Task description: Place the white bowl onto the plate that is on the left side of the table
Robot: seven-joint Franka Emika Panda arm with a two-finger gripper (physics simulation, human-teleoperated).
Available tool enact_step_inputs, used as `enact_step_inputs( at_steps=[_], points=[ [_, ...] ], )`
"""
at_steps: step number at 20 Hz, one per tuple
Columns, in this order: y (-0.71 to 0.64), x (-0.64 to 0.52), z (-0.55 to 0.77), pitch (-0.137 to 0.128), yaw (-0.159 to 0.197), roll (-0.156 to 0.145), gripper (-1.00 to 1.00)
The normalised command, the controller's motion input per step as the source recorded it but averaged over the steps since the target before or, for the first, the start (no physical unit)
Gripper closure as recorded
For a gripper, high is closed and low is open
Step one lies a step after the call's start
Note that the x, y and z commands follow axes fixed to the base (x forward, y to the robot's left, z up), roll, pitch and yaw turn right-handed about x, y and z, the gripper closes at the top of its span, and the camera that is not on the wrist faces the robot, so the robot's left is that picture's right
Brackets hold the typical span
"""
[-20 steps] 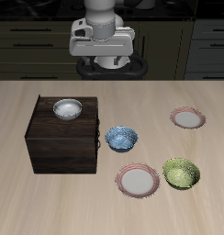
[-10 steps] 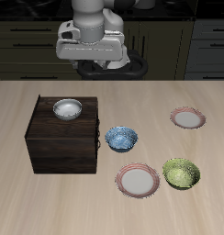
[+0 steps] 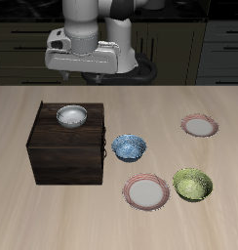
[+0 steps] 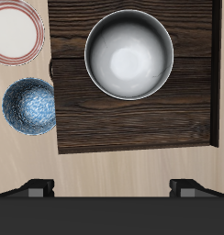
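Dark cabinets back the table (image 3: 23, 210); the white bowl (image 3: 72, 116) sits atop the dark wooden box (image 3: 64, 156); the gripper (image 4: 112, 186) hangs above, fingers spread wide, empty; I'd descend straddling one rim wall; the plate (image 3: 200, 125) waits near the far side edge.

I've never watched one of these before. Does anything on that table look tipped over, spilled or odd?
Nothing is tipped or spilled. The only oddity: the white bowl sits upright on top of the dark wooden box, while the other dishes rest on the table.
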Motion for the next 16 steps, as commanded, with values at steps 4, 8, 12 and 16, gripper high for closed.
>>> enact_step_inputs(
  at_steps=[4,8,12,16],
  points=[
    [-0.16,0.22,0.01,0.002,0.022,-0.008,-1.00],
    [-0.06,0.16,0.09,-0.015,0.011,-0.012,-1.00],
    [-0.01,0.18,0.09,-0.010,0.003,-0.001,-1.00],
    [0.00,0.21,0.06,-0.021,0.024,0.003,-1.00]
  ],
)
